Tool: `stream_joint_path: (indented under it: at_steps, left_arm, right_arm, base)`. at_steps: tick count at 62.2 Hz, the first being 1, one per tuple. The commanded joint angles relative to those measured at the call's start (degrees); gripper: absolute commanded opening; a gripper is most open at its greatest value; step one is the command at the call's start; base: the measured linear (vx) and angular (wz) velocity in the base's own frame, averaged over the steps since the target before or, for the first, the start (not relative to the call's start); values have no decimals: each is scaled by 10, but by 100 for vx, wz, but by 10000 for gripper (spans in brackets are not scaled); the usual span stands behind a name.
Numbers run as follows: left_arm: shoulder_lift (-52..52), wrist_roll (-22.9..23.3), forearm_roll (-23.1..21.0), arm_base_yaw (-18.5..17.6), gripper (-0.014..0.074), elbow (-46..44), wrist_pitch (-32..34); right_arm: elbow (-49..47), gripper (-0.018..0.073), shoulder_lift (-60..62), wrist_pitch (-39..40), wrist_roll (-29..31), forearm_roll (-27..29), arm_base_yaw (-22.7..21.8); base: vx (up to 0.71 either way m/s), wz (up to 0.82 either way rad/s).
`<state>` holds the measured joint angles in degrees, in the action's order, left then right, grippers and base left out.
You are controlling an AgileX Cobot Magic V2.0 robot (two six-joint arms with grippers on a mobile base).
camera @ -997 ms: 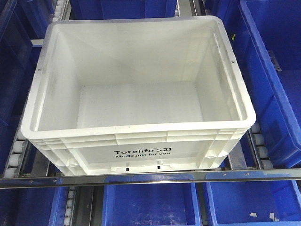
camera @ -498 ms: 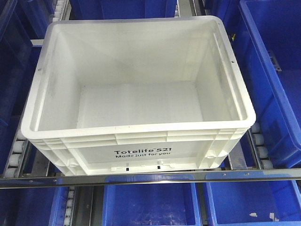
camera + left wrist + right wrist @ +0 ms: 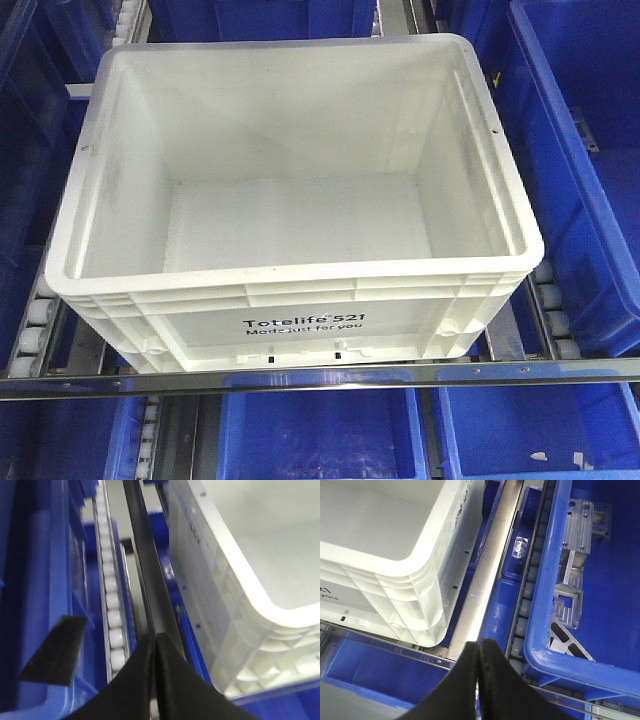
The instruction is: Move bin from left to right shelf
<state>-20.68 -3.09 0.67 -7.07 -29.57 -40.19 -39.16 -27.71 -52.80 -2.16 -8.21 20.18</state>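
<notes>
Nothing has really moved since the earlier frame: the white bin (image 3: 295, 200) sits dead centre on the roller shelf (image 3: 40, 310), empty, with blue bins (image 3: 590, 170) on both sides and below. Can't say if this is the starting lane or the destination, so progress is anyone's guess. Left tool (image 3: 154, 647) and right tool (image 3: 479, 652) are both pinched closed, holding nothing, flanking the bin. Front label reads "Totelife 521, Made just for you".
</notes>
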Motion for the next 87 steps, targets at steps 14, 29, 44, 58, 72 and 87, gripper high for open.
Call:
stream_joint_path:
  at_steps: [14,29,44,58,72,87]
  left_arm:
    - [135,-42,-58,63,-9,174,249]
    - [216,-30,-57,66,-9,279,367]
    - [221,-31,-57,62,-9,300,406]
    - [221,-31,-57,63,-9,300,406]
    - [221,-31,-57,90,-9,300,402]
    - [221,-31,-57,91,-9,300,402]
  right_arm:
    - [-15,-8,-4,34,4,-7,-4]
    - [-15,-8,-4,34,4,-7,-4]
    - [-15,-8,-4,32,4,-7,-4]
    - [-15,-8,-4,32,4,-7,-4]
    - [-15,-8,-4,32,4,-7,-4]
    - [-15,-8,-4,32,4,-7,-4]
  base:
    - [0,0]
    - [0,0]
    - [0,0]
    - [0,0]
    - [0,0]
    - [0,0]
